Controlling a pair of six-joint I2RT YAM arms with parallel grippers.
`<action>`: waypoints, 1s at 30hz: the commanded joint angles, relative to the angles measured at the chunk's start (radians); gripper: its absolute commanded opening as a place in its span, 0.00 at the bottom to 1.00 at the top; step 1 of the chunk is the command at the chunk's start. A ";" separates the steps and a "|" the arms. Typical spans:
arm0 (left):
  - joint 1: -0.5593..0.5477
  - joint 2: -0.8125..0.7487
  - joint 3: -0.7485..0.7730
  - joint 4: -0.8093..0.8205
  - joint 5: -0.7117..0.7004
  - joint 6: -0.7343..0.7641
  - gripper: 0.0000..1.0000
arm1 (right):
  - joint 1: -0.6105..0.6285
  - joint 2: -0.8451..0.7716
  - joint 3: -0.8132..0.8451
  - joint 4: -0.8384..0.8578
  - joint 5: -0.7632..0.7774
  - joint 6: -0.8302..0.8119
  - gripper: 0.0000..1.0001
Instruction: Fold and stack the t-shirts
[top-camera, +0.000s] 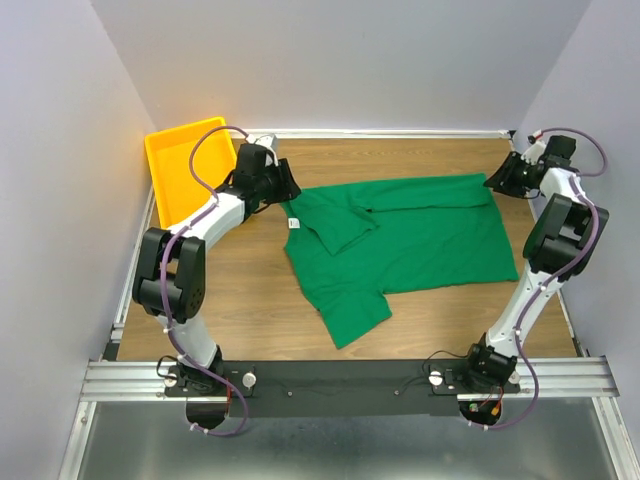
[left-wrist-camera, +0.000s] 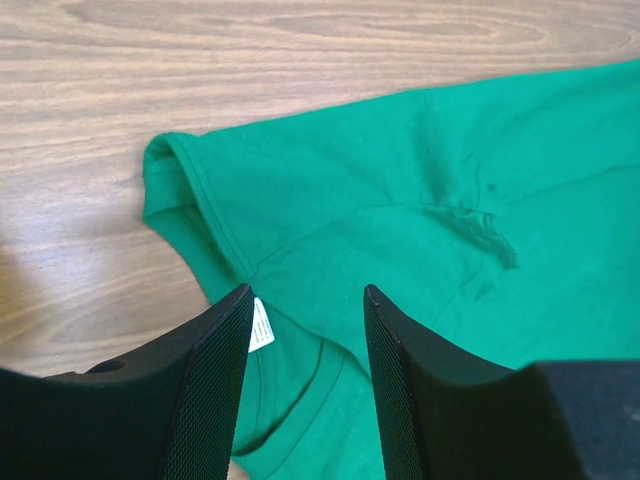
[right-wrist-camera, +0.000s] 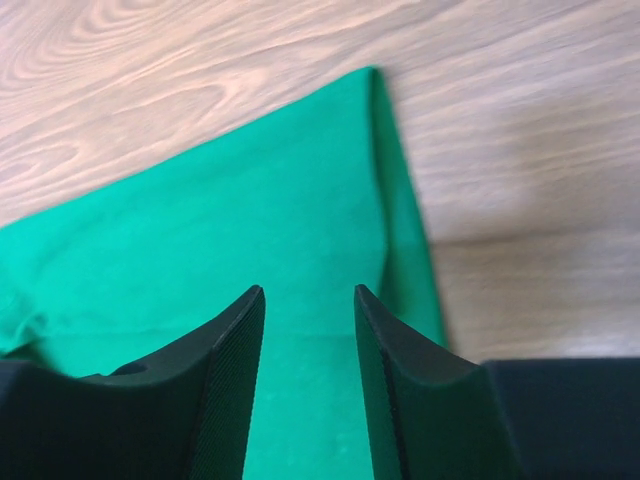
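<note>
A dark green t-shirt (top-camera: 420, 240) lies on the wooden table with its far long edge and far sleeve folded in over the body. The near sleeve (top-camera: 350, 315) sticks out towards the front. My left gripper (top-camera: 285, 185) hovers open over the collar end, and nothing sits between its fingers. In the left wrist view the gripper (left-wrist-camera: 307, 295) frames the green cloth (left-wrist-camera: 400, 180) and the small white neck tag (left-wrist-camera: 260, 325). My right gripper (top-camera: 497, 182) is open above the shirt's far right corner. The right wrist view shows that gripper (right-wrist-camera: 308, 292) over the hem corner (right-wrist-camera: 250, 220).
A yellow tray (top-camera: 175, 170) stands at the back left, just to the left of the left gripper. White walls close in the table on the left, back and right. Bare wood (top-camera: 250, 300) shows to the left of and in front of the shirt.
</note>
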 joint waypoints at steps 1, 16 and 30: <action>0.019 -0.006 -0.003 0.017 -0.024 -0.015 0.56 | -0.006 0.070 0.070 -0.049 0.068 0.009 0.47; 0.019 -0.012 -0.067 0.104 0.097 -0.044 0.54 | -0.005 0.139 0.076 -0.061 0.107 -0.018 0.42; -0.023 0.156 0.005 0.168 0.220 -0.076 0.54 | -0.007 0.124 0.096 -0.070 0.082 -0.021 0.06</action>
